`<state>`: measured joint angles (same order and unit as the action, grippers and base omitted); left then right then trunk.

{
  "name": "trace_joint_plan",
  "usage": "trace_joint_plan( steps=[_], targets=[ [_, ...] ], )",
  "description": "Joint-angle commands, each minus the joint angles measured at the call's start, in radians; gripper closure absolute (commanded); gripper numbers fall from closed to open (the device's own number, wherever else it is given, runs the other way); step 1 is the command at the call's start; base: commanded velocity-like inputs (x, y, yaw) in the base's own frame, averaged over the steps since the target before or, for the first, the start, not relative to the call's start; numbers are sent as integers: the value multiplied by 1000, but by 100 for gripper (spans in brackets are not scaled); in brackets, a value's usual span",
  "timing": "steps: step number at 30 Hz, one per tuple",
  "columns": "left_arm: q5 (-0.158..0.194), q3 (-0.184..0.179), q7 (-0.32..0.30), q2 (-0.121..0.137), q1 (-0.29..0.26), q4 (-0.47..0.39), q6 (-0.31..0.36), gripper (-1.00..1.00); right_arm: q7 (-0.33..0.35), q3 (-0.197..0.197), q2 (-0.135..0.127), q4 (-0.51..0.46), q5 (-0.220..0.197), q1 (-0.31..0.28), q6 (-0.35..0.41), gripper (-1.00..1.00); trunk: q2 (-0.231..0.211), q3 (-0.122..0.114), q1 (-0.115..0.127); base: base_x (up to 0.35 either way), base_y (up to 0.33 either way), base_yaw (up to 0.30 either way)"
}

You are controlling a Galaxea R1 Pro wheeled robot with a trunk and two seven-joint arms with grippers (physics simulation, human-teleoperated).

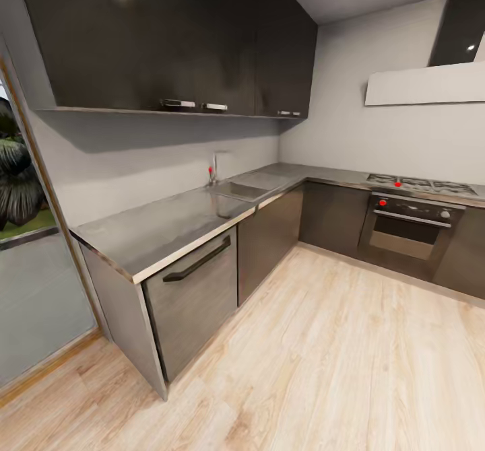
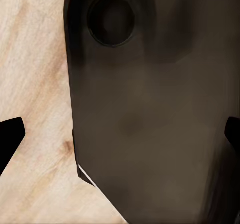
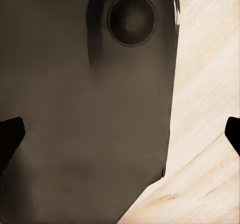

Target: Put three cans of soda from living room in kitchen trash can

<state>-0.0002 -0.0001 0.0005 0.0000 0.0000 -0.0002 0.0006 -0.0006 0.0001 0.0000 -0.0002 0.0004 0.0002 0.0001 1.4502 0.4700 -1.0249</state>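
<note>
I am in the kitchen, facing its corner: glossy black wall cabinets (image 1: 175, 33) hang over a steel countertop (image 1: 168, 225) with a sink (image 1: 242, 188). The cans of soda and the tash can are out of view. My left gripper (image 2: 120, 139) hangs open over the light wood floor and my own dark base, nothing between its black fingertips (image 2: 10, 139). My right gripper (image 3: 120, 139) is open too, its fingertips (image 3: 10, 136) wide apart and holding nothing.
A built-in oven (image 1: 411, 232) with red knobs sits under the hob (image 1: 421, 184) at the right. A steel appliance front (image 1: 192, 296) ends the left counter run. A glass door (image 1: 34, 289) stands at far left. Light wood floor (image 1: 337, 357) stretches ahead.
</note>
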Motion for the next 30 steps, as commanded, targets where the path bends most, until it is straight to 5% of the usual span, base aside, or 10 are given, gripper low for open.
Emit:
trace_joint_plan(
  steps=[1, 21, 30],
  targets=[
    [-1, 0, 5, 6, -6, -1, 5, -100, -5, 1, -6, -2, 4, 6, 1, -100, 0, 0, 0, 0, 0, 0],
    [-1, 0, 14, 9, -6, -1, 10, -100, -7, 2, -7, -3, 4, 10, 1, -100, 0, 0, 0, 0, 0, 0],
    [-4, -1, -2, 22, -52, -52, -40, -100, 39, 50, -28, -54, 2, -37, -47, -100, 0, 0, 0, 0, 0, 0]
  ],
)
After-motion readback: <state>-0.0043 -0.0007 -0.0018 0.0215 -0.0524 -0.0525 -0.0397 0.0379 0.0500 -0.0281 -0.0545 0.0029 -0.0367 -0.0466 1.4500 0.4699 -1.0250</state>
